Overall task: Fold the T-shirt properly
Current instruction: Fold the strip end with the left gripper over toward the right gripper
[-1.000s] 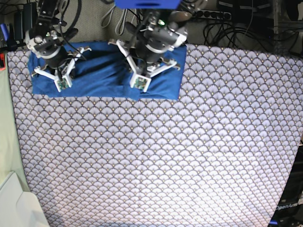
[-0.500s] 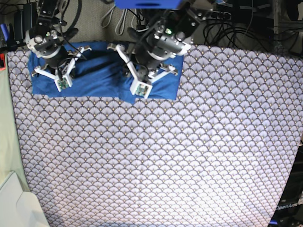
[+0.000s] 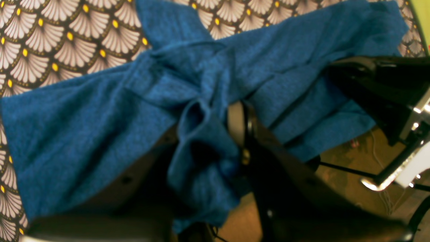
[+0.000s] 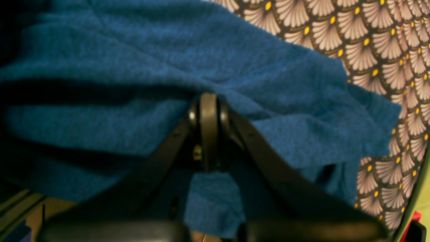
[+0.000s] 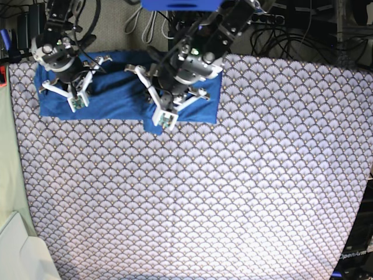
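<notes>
The blue T-shirt (image 5: pixel 116 96) lies bunched along the far edge of the patterned table cover (image 5: pixel 233 192). My left gripper (image 5: pixel 164 119) is over the shirt's front edge near its middle. In the left wrist view it (image 3: pixel 218 127) is shut on a gathered fold of the T-shirt (image 3: pixel 84 134). My right gripper (image 5: pixel 76 104) sits on the shirt's left end. In the right wrist view its fingers (image 4: pixel 208 107) are pressed together with the T-shirt (image 4: pixel 134 50) draped around the tips and seemingly pinched.
Cables and a power strip (image 5: pixel 262 17) crowd the floor behind the table. A white box (image 5: pixel 17 251) stands at the near left corner, with a pale green surface (image 5: pixel 9 163) along the left edge.
My left arm has swung leftward and toward the front, dragging the shirt's right part with it; a fold now pokes out at the front edge. The right arm has stayed put.
</notes>
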